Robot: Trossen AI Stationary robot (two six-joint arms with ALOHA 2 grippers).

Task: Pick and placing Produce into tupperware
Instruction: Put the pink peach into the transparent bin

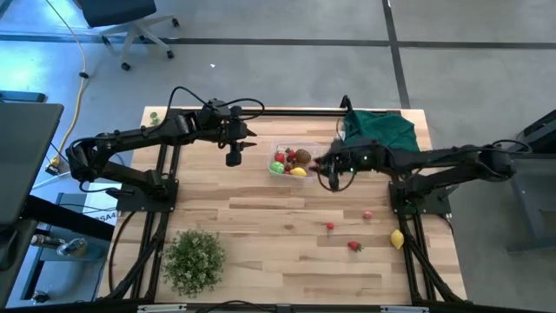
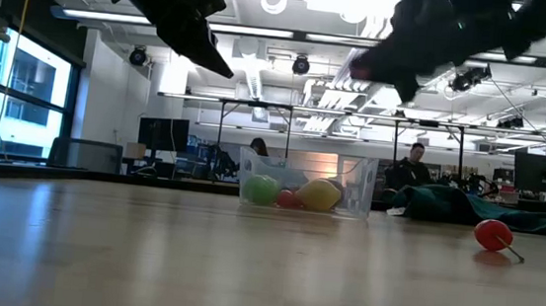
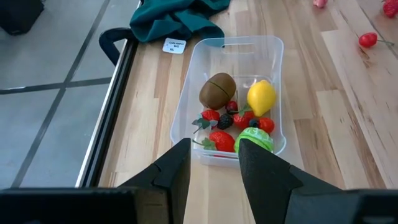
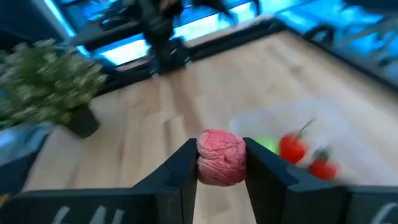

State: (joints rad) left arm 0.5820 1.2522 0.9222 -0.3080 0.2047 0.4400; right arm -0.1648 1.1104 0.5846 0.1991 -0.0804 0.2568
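The clear tupperware (image 1: 292,162) sits on the wooden desk (image 1: 261,217) in its far half, near the middle of the desk's width, with bare wood between it and the far edge. In the left wrist view the tub (image 3: 231,99) holds a brown kiwi (image 3: 217,90), a yellow lemon (image 3: 261,97), a green ball (image 3: 255,139) and several small red fruits (image 3: 221,140) grouped toward one short wall; the opposite end of the tub is bare.

The right hand (image 1: 330,169) hangs just beside the tub's right short wall, raised above the desk surface as the low view shows. In the right wrist view its fingers (image 4: 180,171) pinch a wrinkled pinkish-red fruit (image 4: 221,157) between them. Directly behind this arm, a dark green cloth (image 1: 380,130) covers the far right corner of the desk.

The left hand (image 1: 234,156) hovers to the left of the tub, apart from it and also raised off the desk. Its fingers (image 3: 261,168) stand partly spread with nothing between them, the tub's near wall lying just beyond the tips.

The near half of the desk carries loose produce on the right side: a small red fruit (image 1: 367,214), another (image 1: 330,226), a strawberry (image 1: 354,246) and a second lemon (image 1: 397,238) close to the right edge. A bushy green plant (image 1: 193,258) stands near the left front edge. The middle of the desk between plant and loose fruit is bare wood.
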